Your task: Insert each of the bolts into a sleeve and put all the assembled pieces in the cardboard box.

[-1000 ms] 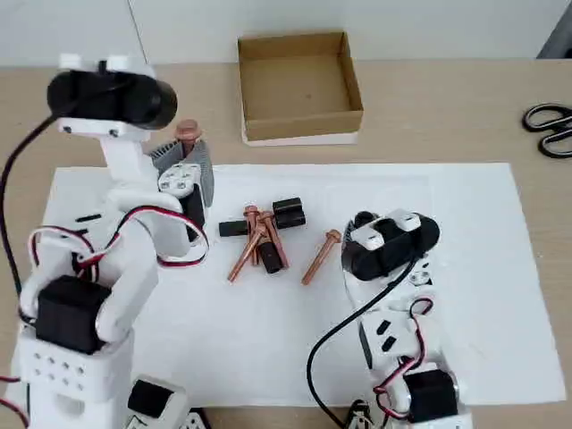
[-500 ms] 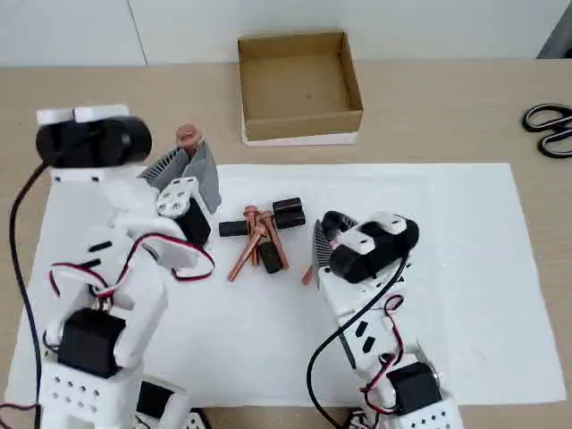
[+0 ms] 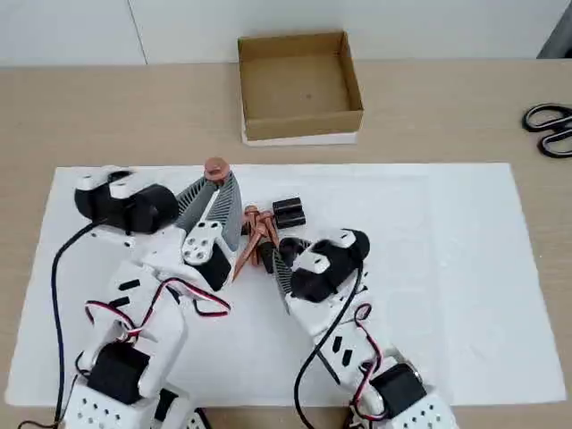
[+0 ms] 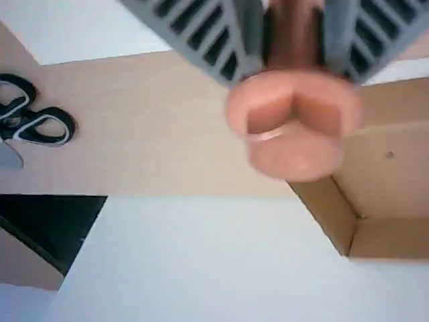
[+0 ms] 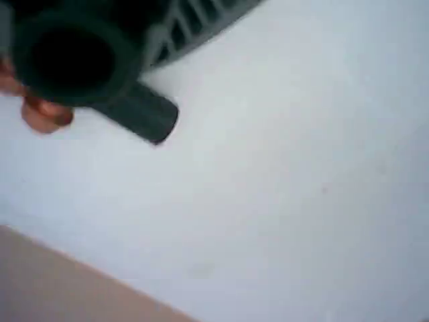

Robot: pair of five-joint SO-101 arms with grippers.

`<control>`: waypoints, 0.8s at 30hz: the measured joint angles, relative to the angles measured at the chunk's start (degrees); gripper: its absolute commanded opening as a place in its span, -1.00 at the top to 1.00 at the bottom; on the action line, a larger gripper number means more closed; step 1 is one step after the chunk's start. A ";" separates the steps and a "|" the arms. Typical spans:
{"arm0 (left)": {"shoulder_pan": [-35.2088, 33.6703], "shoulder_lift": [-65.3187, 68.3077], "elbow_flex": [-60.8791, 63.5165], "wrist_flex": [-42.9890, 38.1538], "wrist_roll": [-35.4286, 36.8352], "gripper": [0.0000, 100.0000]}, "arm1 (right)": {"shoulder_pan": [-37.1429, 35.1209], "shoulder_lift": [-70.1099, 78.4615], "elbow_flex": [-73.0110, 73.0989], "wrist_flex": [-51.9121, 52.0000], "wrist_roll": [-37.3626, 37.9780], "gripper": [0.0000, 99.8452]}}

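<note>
Beige table (image 3: pixel 429 107) under white sheet (image 3: pixel 465 268), cardboard box (image 3: pixel 299 89), scissors (image 3: pixel 547 130)

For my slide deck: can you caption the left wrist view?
Left hand clamps a copper bolt by its shank, with the cardboard box beyond.

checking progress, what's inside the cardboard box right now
Only the bare brown floor of the cardboard box shows, with no assembled pieces lying in it. Its near wall covers a thin strip of floor along that side, so that strip cannot be checked.
</note>
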 measured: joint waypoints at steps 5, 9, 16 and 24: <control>2.64 -0.18 0.09 0.00 -0.35 0.99 | -0.88 -0.18 0.18 -0.09 0.00 0.99; 4.84 1.93 0.09 0.00 -0.53 0.99 | -1.05 -0.18 0.18 -0.18 0.00 0.99; 10.55 6.77 0.09 -0.26 -5.10 0.99 | -2.02 -0.18 0.18 -0.18 0.00 0.99; 11.60 8.18 3.87 -4.04 -5.19 0.99 | -2.02 -0.18 0.18 -0.18 0.00 0.99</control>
